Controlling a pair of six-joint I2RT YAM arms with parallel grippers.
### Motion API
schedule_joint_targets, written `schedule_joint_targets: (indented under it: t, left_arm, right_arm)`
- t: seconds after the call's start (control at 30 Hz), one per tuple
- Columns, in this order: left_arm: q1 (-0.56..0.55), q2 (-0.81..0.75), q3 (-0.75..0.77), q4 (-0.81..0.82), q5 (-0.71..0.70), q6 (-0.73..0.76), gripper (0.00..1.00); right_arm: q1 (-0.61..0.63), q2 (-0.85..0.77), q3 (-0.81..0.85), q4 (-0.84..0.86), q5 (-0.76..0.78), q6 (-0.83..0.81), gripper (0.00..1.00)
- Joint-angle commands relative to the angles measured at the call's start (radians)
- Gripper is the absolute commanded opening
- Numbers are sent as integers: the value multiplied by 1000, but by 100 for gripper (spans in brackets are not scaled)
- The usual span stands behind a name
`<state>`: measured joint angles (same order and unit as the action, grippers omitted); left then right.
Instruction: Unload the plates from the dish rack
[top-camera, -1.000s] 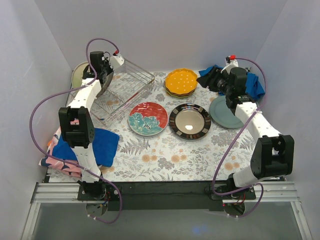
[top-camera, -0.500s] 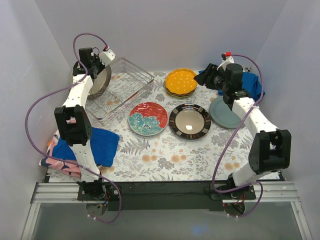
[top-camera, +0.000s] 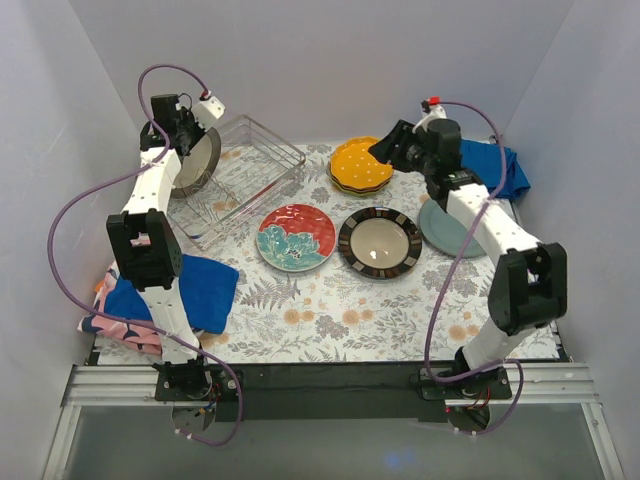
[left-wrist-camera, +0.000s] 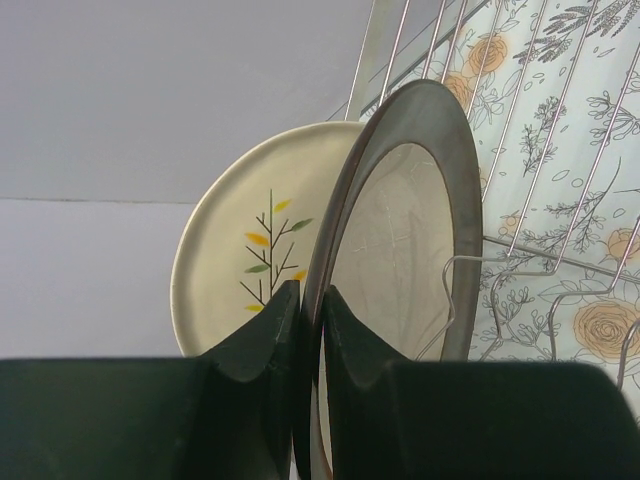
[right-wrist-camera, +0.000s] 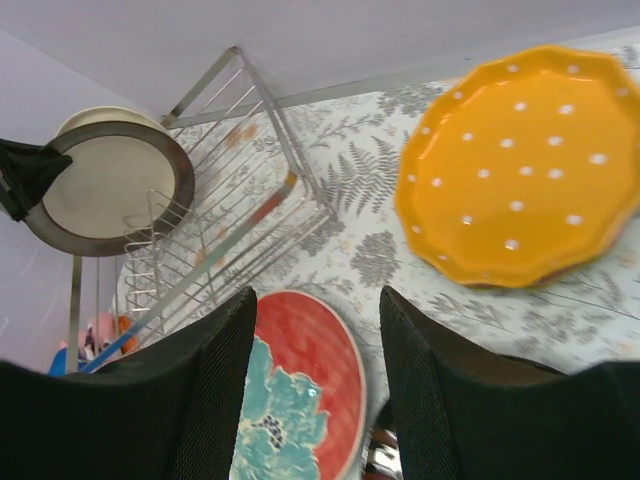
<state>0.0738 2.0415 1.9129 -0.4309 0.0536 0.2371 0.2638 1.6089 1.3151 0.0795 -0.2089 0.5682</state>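
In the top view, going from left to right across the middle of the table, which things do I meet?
blue cloth → teal-red floral plate → dark-rimmed glossy plate → grey-teal plate

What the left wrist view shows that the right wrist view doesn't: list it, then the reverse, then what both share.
Left wrist only: the sprig painted on the cream plate.
Right wrist only: the orange dotted plate, the teal-red floral plate, and the right tool standing open.
Both: the left tool shut on the dark-rimmed plate at its rim, the cream plate behind it, the dish rack and the flowered tablecloth.
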Motion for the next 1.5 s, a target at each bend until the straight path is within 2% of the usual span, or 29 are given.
schedule_joint_targets:
  t: [0.0, 0.07, 0.2, 0.4, 0.53, 0.73, 0.87, 1.17, 1.27, 1.3, 1.4, 1.47]
  left_arm:
    - [21, -79, -15, 217, -43, -35, 0]
    - [21, -99, -66, 265, -41, -27, 0]
    - [26, -107, -97, 285, -89, -25, 0]
    - [24, -141, -164, 342, -67, -51, 0]
    - [24, -135, -173, 343, -55, -73, 0]
    - [23, -132, -216, 368, -70, -67, 0]
    - [23, -133, -221, 380, -74, -68, 0]
    - [17, -144, -233, 400, -70, -81, 0]
    - [17, -141, -223, 393, -86, -79, 0]
    - [15, -141, -210, 376, -83, -78, 0]
    - [15, -153, -193, 351, -75, -73, 0]
    - [20, -153, -199, 377, -87, -47, 0]
  right_arm:
    - [151, 161, 168, 42, 84, 117, 58]
    - [190, 262, 261, 42, 115, 148, 58]
    - [253, 417, 366, 37, 157, 407, 57]
    - [310, 557, 495, 20, 266, 513, 56]
    - [324, 629, 552, 23, 290, 545, 55]
    - [334, 750, 673, 52, 221, 562, 54]
    - [338, 809, 726, 2, 226, 585, 54]
    - [350, 873, 759, -44, 275, 582, 50]
    - [345, 887, 745, -29, 275, 575, 38]
    - [342, 887, 713, -9, 267, 573, 27]
    - [330, 888, 670, 38, 230, 598, 15]
    - [324, 885, 656, 40, 227, 595, 12]
